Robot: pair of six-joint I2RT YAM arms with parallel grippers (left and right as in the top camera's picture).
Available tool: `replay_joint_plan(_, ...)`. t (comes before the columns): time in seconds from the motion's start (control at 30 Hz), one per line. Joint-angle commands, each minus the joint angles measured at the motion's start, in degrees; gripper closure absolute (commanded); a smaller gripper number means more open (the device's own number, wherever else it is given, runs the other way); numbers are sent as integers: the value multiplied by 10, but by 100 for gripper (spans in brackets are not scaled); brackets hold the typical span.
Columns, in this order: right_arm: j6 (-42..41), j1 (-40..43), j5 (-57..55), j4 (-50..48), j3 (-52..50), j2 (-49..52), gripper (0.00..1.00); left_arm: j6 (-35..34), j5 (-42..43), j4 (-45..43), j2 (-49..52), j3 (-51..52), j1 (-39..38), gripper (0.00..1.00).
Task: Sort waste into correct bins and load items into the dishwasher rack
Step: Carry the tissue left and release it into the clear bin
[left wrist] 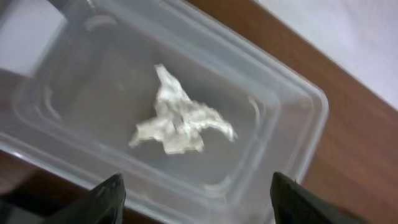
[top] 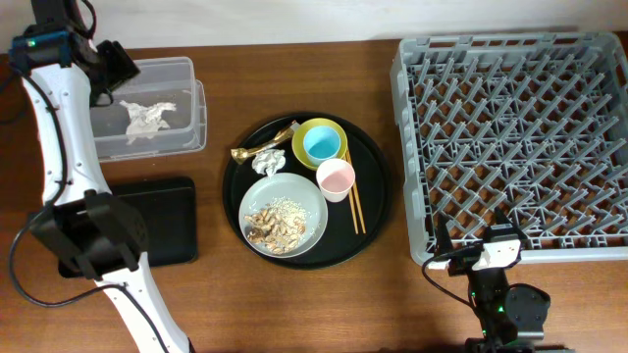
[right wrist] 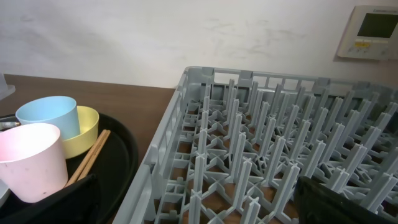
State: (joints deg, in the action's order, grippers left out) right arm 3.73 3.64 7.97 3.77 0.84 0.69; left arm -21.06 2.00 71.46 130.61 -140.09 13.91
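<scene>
A crumpled white paper (top: 147,118) lies in the clear tub (top: 186,74); it also shows in the left wrist view (left wrist: 180,118). My left gripper (top: 106,80) (left wrist: 199,202) is open and empty just above the tub's (left wrist: 298,118) edge. A second crumpled paper (top: 267,162) and a brown-gold spoon (top: 257,148) lie by the grey plate (top: 282,186), which holds rice and brown food (top: 277,224). The light-blue cup (top: 320,146) sits in the yellow bowl (top: 340,132). The pink cup (top: 336,178) and chopsticks (top: 353,201) are beside them. My right gripper (top: 471,253) (right wrist: 199,205) is open at the rack's (top: 510,137) near corner.
The dishes and waste sit on a large round black tray (top: 381,186). The shallow black tray (top: 167,221) lies left of it, partly under the left arm. In the right wrist view the pink cup (right wrist: 31,158), blue cup (right wrist: 50,115) and rack (right wrist: 280,137) show.
</scene>
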Motion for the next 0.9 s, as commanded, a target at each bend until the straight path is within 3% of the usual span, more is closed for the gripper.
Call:
replay_joint_plan(0.0,3,-3,-3,0,-5,-4,2,4,158,52,-39,-2,-2,26)
replay_joint_plan(0.13,3,-3,-3,0,-5,-4,2,80,292,135,-42,-2,-42,26)
replay_joint_plan(0.23,3,-3,-3,0,-5,-4,2,85,236,190,-42,-2,-91,29)
replay_joint_plan(0.33,3,-3,-3,0,-5,-4,2,85,161,229,-42,1,-145,51)
replay_joint_plan(0.4,3,-3,-3,0,-5,-4,2,85,125,241,-42,10,-190,55)
replay_joint_plan(0.53,3,-3,-3,0,-5,-4,2,53,96,207,-42,60,-255,55)
replay_joint_plan(0.67,3,-3,-3,0,-5,-4,2,-26,40,145,-42,152,-287,55)
replay_joint_plan(0.87,3,-3,-3,0,-5,-4,2,-38,41,30,-42,281,-288,54)
